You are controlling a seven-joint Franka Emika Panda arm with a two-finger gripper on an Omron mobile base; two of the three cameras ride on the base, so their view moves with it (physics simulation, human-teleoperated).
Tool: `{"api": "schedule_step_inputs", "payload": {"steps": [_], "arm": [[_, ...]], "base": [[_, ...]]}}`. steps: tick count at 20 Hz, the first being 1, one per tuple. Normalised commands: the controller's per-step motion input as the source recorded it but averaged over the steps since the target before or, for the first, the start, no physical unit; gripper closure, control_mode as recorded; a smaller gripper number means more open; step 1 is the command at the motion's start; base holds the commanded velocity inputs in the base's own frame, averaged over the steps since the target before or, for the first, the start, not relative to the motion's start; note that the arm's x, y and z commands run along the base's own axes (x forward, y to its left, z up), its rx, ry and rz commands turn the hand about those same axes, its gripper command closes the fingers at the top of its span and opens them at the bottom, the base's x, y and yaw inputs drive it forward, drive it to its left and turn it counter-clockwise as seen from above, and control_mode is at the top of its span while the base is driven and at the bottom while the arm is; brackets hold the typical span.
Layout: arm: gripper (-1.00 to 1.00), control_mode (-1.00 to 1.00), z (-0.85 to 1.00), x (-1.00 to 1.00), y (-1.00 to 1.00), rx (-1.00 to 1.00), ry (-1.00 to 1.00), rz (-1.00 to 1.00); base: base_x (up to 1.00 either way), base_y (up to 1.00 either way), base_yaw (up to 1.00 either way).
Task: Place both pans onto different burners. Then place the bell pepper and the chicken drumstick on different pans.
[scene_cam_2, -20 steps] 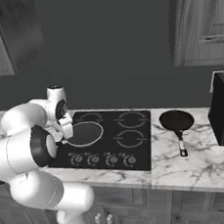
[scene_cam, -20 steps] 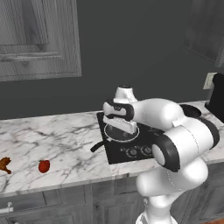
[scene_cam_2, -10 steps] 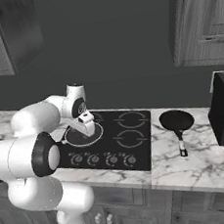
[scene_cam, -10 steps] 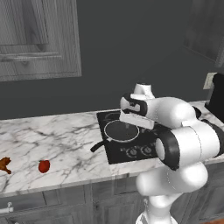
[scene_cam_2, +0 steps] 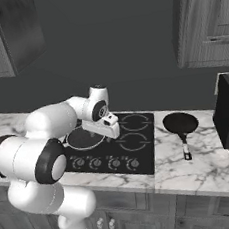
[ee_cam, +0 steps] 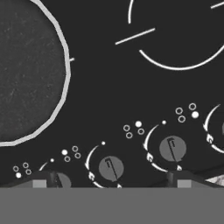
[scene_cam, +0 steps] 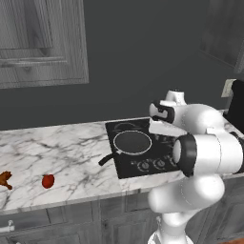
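Pale-rimmed pan (scene_cam: 132, 142) sat on burner. Hand (scene_cam_2: 109, 127) was open, empty, above cooktop (scene_cam_2: 135, 145). Next: second pan (scene_cam_2: 180, 123) on counter (scene_cam_2: 202, 157); best gripped squarely by handle.

The gripper (scene_cam: 157, 127) hung over the cooktop (scene_cam: 157, 151) — a pan (scene_cam: 132, 143) just beside it, handle toward the counter (scene_cam: 57, 157). The pepper (scene_cam: 47, 181) and drumstick (scene_cam: 5, 179) lay well apart from it.

marble counter (scene_cam: 71, 157) carries cooktop (scene_cam_2: 136, 152), pan (scene_cam_2: 180, 124), pepper (scene_cam: 47, 180), drumstick (scene_cam: 5, 178).
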Motion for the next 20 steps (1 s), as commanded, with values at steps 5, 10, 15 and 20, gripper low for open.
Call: {"api": "schedule_step_inputs", "payload": {"steps": [5,10,15,20], "arm": [[-1.00,-1.00,0.00,0.00,-0.76,0.00,0.00,0.16],[-1.00,-1.00,0.00,0.00,-0.59,0.00,0.00,0.09],[-1.00,-1.00,-0.01,0.01,-0.52,0.00,0.00,0.07],[-1.00,-1.00,-0.01,0.00,-0.55,0.00,-0.03,0.07]], "base": [[0.00,0.00,0.00],[0.00,0.00,0.00],[0.00,0.00,0.00],[0.00,0.00,0.00]]}}
